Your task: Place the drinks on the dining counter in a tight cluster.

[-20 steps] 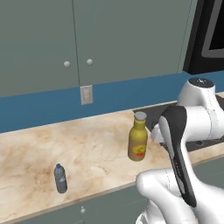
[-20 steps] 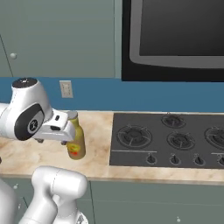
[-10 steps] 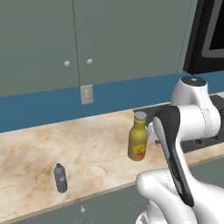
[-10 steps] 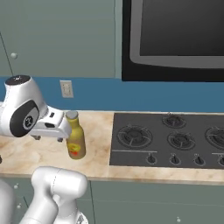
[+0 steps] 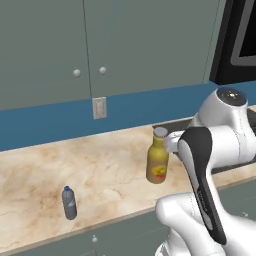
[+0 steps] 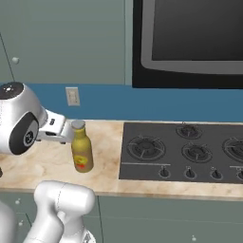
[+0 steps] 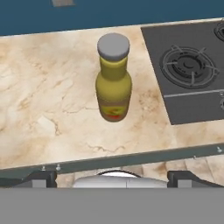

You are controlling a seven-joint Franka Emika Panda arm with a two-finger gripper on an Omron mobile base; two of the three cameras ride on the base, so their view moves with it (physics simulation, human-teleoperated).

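Amber bottle [image 7: 113, 78] stood upright on wall counter [image 7: 52, 109], dead ahead at 12 o'clock from gripper [image 7: 112, 177], long axis vertical. Gripper released, jaws wide, nothing held. Cooktop [image 7: 188, 70] just beside bottle at 3 o'clock. Water bottle [image 5: 69, 202] well apart at 8 o'clock in left base view. Approach path judged unobstructed.

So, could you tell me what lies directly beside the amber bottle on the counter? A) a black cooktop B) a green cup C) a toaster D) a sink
A: the amber bottle stands upright on the marble counter just left of the black cooktop in the right base view.
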